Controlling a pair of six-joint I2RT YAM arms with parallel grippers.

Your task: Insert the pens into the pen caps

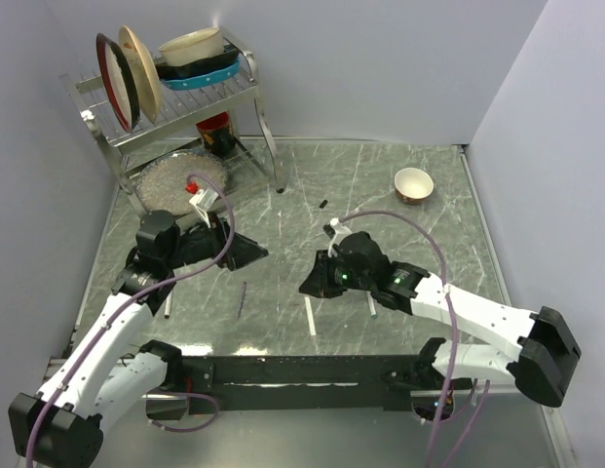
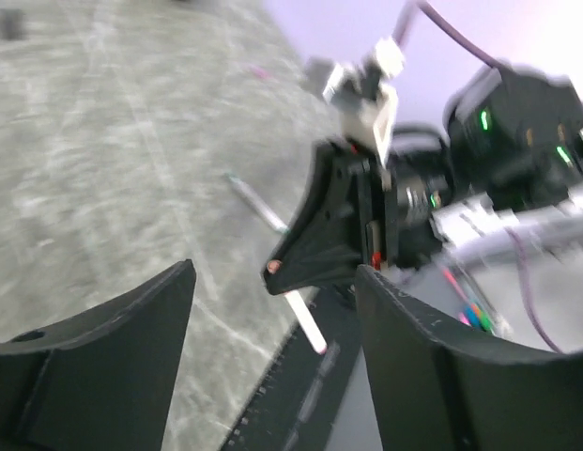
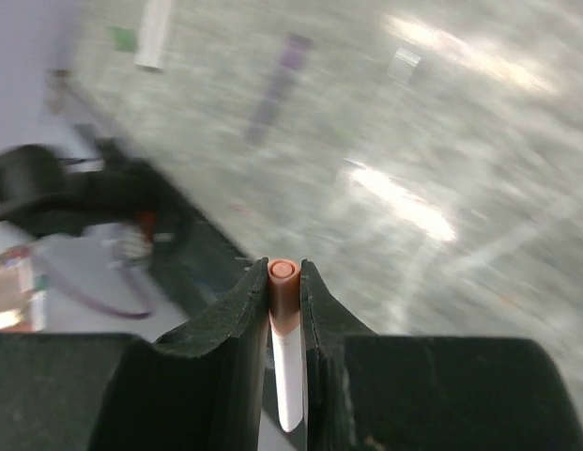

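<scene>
My right gripper (image 1: 310, 285) (image 3: 284, 270) is shut on a white-barrelled pen (image 3: 289, 376) with a red-orange cap (image 3: 283, 293) level with the fingertips. In the left wrist view this pen (image 2: 305, 319) hangs from the right gripper, white barrel pointing down. My left gripper (image 1: 253, 252) (image 2: 274, 274) is open and empty, held above the table and facing the right gripper. A dark purple pen or cap (image 1: 242, 297) (image 3: 275, 83) lies on the table between the arms. A white pen (image 1: 372, 309) lies by the right arm and another (image 1: 167, 304) by the left arm. A small black cap (image 1: 322, 204) lies further back.
A metal dish rack (image 1: 185, 107) with plates and bowls stands at the back left, with a glass plate (image 1: 175, 175) and a red item (image 1: 192, 186) under it. A small bowl (image 1: 413, 183) sits at the back right. A black rail (image 1: 302, 370) runs along the near edge.
</scene>
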